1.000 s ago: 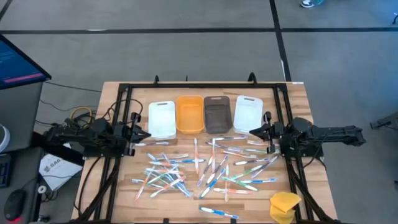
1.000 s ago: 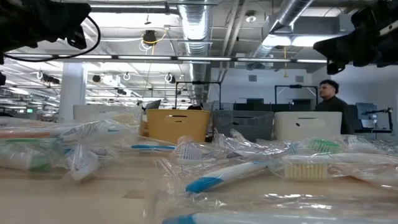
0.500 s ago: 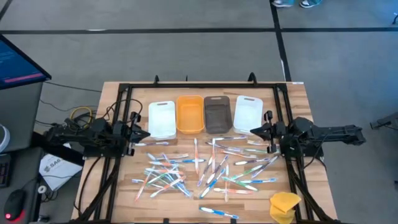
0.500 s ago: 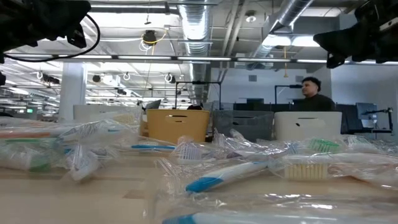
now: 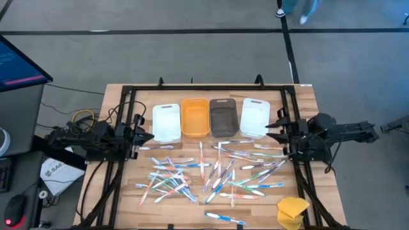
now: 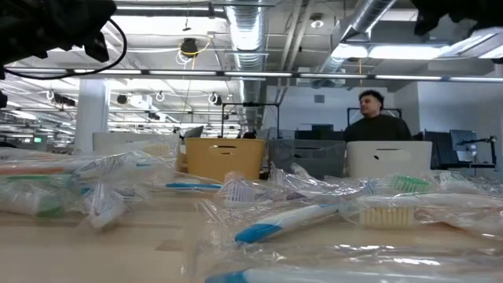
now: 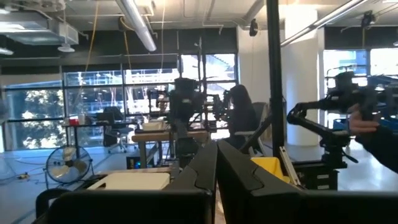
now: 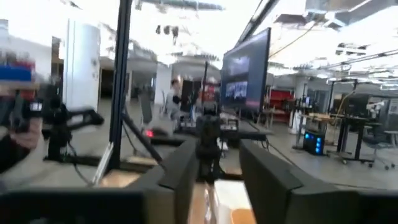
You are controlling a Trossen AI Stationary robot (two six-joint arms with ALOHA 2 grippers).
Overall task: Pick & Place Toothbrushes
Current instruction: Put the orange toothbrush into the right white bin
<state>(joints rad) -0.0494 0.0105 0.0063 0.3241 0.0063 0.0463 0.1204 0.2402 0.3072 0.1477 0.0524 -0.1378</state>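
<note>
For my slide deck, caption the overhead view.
Loose toothbrushes below four bins; left gripper shut, right gripper open.

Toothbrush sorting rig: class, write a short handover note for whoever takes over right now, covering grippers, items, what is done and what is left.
Left gripper: shut, empty, parked at the table's left edge.
Right gripper: open, empty, at the right edge beside the white bin.
Toothbrushes: all scattered on the table in front of the four bins.
Done: nothing; no brushes visible in the bins.
Left: pick up every toothbrush and place it in the bins.
</note>
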